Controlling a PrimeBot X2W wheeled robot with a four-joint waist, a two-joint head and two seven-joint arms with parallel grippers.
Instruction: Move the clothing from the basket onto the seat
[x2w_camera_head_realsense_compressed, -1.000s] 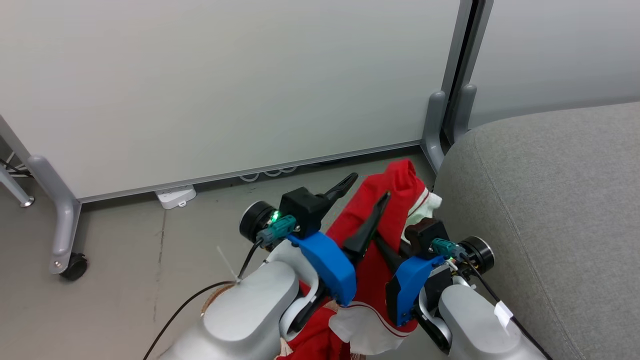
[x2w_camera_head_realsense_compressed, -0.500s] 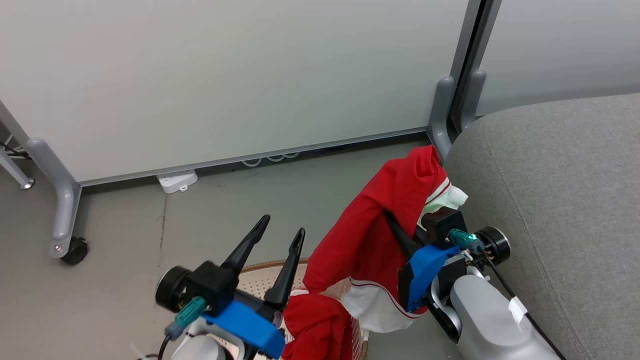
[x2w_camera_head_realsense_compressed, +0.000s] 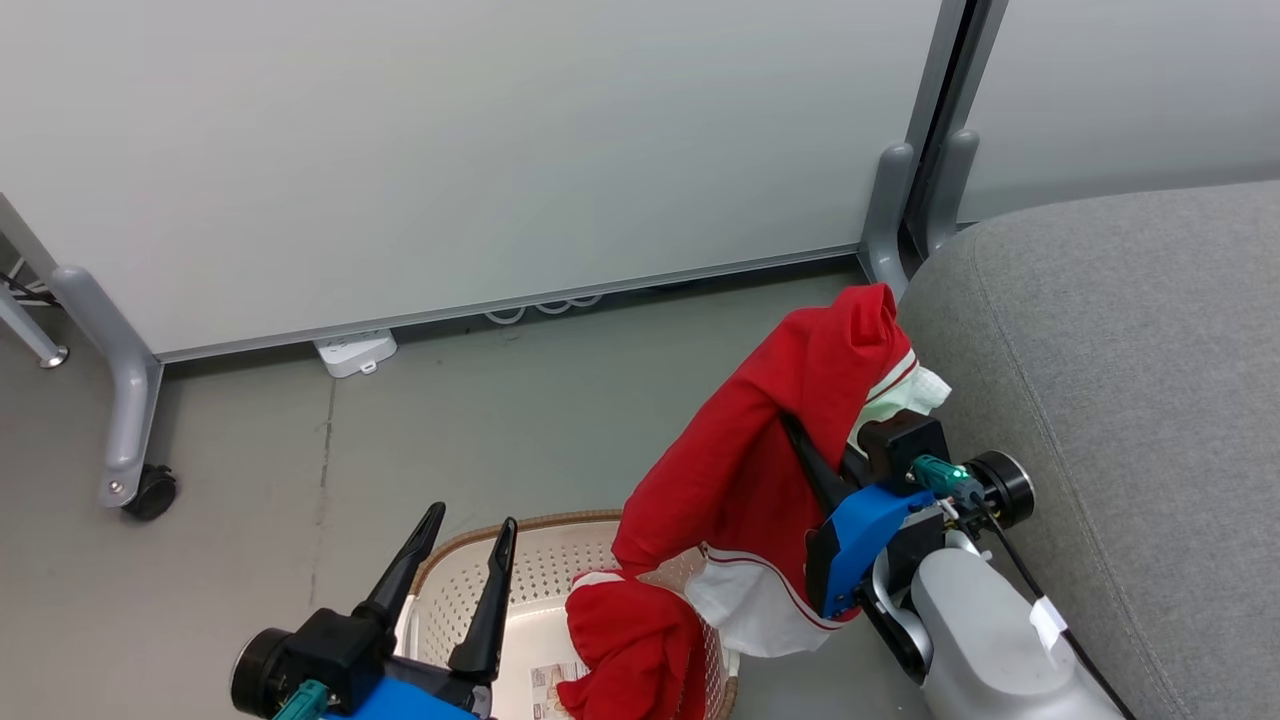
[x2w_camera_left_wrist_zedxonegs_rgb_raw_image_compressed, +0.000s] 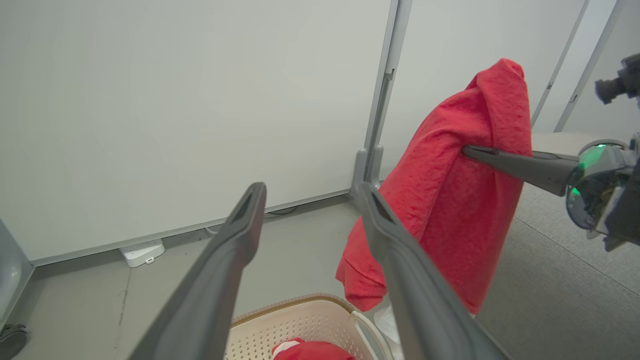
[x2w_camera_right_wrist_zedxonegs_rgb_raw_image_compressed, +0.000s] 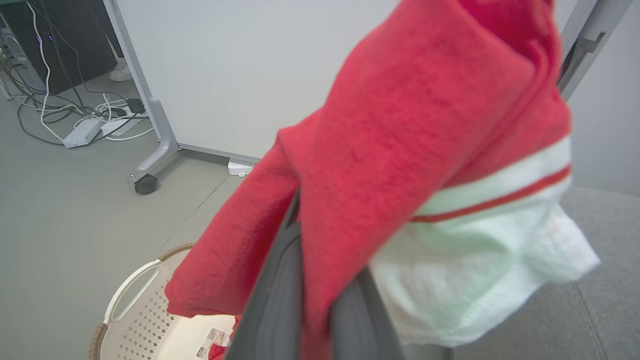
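Change over the last second: the left gripper (x2w_camera_head_realsense_compressed: 473, 516), which had been up against the red fabric alongside the right one, has dropped back to the lower left of the head view. It now hovers over the left side of the basket (x2w_camera_head_realsense_compressed: 540, 521) with its fingers spread and nothing between them. The head camera has also shifted slightly, so small offsets of the partition (x2w_camera_head_realsense_compressed: 500, 150) are not motion of the scene. The right gripper (x2w_camera_head_realsense_compressed: 800, 440) alone carries the lifted garment (x2w_camera_head_realsense_compressed: 760, 450). In the right wrist view its two fingers sit close together with red cloth pinched between them, so it reads as clamped on the fabric. Meaning for the task: the handover to a single arm looks complete, and the transfer to the seat (x2w_camera_head_realsense_compressed: 1130, 380) is probably the step in hand. The garment's peak is just beside the seat's rounded corner but not yet over the cushion. Appearance: bright red, soft and textured, draped in a tent over the fingers. A white panel edged with a thin red stripe bunches on the seat side, and another white hem hangs low. A red tail hangs toward the basket. The second garment (x2w_camera_head_realsense_compressed: 630, 640) lies crumpled inside, beside the label (x2w_camera_head_realsense_compressed: 555, 685) on the basket's floor. Whether the tail touches it cannot be told.
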